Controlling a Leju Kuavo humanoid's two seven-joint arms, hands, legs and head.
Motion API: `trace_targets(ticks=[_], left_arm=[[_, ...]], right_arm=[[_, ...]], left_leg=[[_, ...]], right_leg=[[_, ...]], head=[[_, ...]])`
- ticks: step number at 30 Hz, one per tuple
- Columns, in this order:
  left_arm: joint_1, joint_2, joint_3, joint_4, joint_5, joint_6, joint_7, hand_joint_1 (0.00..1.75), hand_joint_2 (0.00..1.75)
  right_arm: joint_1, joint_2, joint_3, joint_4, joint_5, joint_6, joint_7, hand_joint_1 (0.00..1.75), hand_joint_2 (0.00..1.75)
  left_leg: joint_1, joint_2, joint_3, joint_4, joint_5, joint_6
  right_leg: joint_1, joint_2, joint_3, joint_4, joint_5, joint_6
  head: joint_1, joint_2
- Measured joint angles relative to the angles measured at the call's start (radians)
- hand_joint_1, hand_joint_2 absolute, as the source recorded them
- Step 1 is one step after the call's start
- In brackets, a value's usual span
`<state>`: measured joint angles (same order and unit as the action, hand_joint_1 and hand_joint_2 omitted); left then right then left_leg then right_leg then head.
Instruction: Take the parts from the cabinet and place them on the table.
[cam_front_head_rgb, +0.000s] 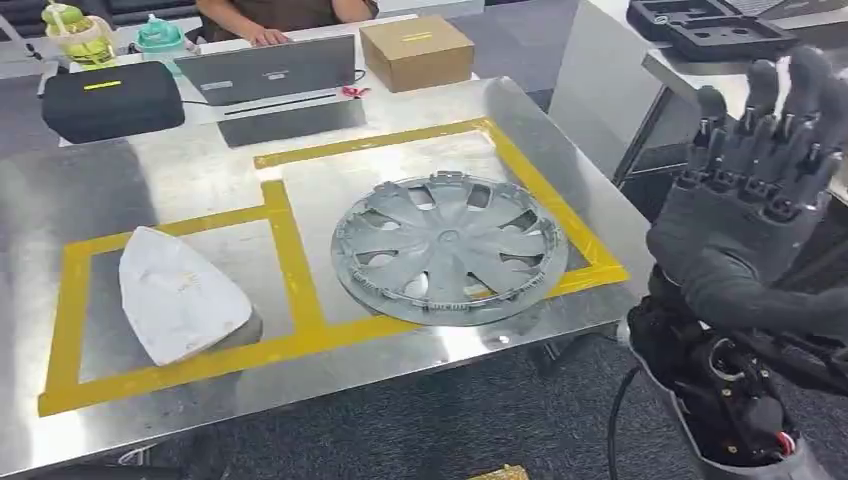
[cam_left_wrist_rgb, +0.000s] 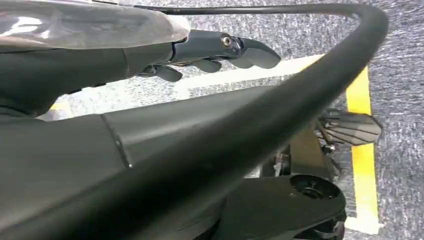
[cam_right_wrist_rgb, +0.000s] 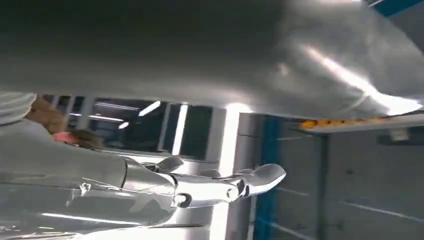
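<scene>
Two parts: on the table (cam_front_head_rgb: 200, 150), in yellow-taped boxes.
Wheel cover (cam_front_head_rgb: 449, 246): flat, near right edge.
White shell (cam_front_head_rgb: 178, 292): near left edge, tip pointing away.
Right hand (cam_front_head_rgb: 757, 170): raised, fingers spread, empty.
Left hand (cam_left_wrist_rgb: 220, 52): fingers loosely curled, holding nothing.

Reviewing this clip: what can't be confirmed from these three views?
- Cabinet: none of the views includes it, so remaining parts are unknown.
- Left hand: in the left wrist view, dark robot body parts cover much of the picture; whether it is open or shut is unclear.
- Right hand: in the head view, cut off by the right edge.
- Table: its left end runs past the head view's edge.
- Cardboard box: label too small to read.
</scene>
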<state>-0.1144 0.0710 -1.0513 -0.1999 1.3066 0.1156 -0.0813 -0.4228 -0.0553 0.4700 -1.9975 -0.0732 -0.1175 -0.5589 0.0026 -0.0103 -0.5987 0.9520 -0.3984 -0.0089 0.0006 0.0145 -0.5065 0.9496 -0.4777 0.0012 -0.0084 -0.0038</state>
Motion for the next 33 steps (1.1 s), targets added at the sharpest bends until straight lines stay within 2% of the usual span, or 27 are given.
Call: trace_targets(ticks=[11,23,33], left_arm=[[-0.002,-0.006,-0.002,0.0,0.0,-0.011,0.003,0.0,0.0],[-0.003,-0.011,-0.005,0.0,-0.008,-0.028,0.024,0.0,0.0],[-0.004,-0.014,-0.011,0.0,-0.013,-0.028,0.035,0.0,0.0]], right_arm=[[0.069,0.0,-0.013,-0.134,0.026,0.021,-0.008,0.0,0.0],[0.098,0.0,-0.043,-0.168,0.019,0.095,-0.002,0.0,0.0],[0.109,0.0,-0.065,-0.176,0.019,0.105,0.002,0.0,0.0]], left_leg=[[0.0,0.0,0.0,0.0,0.0,0.0],[0.0,0.0,0.0,0.0,0.0,0.0],[0.0,0.0,0.0,0.0,0.0,0.0]], right_leg=[[0.0,0.0,0.0,0.0,0.0,0.0],[0.0,0.0,0.001,0.0,0.0,0.0],[0.0,0.0,0.001,0.0,0.0,0.0]], head=[[0.0,0.0],[0.0,0.0],[0.0,0.0]])
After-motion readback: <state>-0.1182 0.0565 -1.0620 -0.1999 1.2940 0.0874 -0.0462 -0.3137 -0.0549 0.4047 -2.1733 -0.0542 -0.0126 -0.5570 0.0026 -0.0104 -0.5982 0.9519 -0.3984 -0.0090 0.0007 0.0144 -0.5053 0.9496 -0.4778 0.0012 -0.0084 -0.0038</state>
